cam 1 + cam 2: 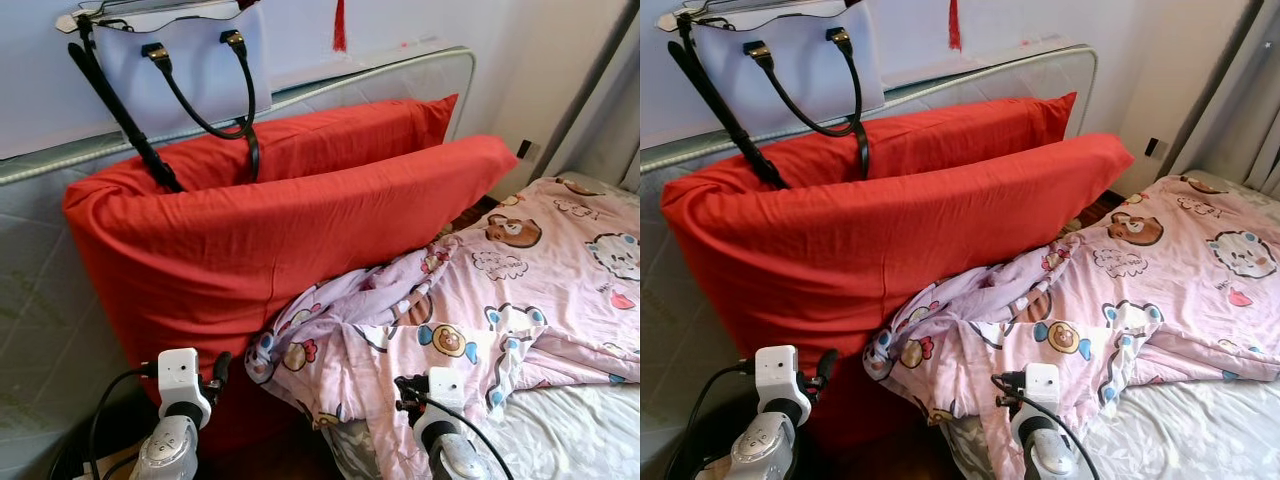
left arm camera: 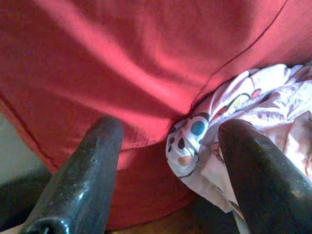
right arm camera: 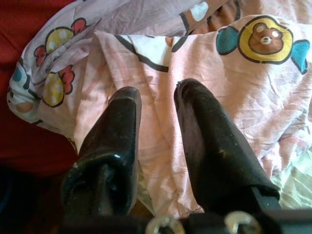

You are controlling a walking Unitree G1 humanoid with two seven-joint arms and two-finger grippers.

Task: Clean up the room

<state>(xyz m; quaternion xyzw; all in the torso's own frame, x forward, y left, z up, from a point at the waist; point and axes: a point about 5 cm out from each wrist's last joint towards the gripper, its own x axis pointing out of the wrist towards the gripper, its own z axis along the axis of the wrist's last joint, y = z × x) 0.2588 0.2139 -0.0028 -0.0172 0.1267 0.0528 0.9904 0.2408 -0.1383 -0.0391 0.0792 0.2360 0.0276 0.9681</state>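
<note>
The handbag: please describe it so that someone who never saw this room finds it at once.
Start at the big folded red mattress pad leaning upright against the grey mattress beside the bed. The handbag stands just above it, against the wall. It is pale lavender, with black handles and a black strap falling over the red fabric.

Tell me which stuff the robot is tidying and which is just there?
For the job: pink blanket, folded red mattress pad, left gripper open by it, right gripper open over the blanket.
Just there: handbag, mattress, curtain.
</note>
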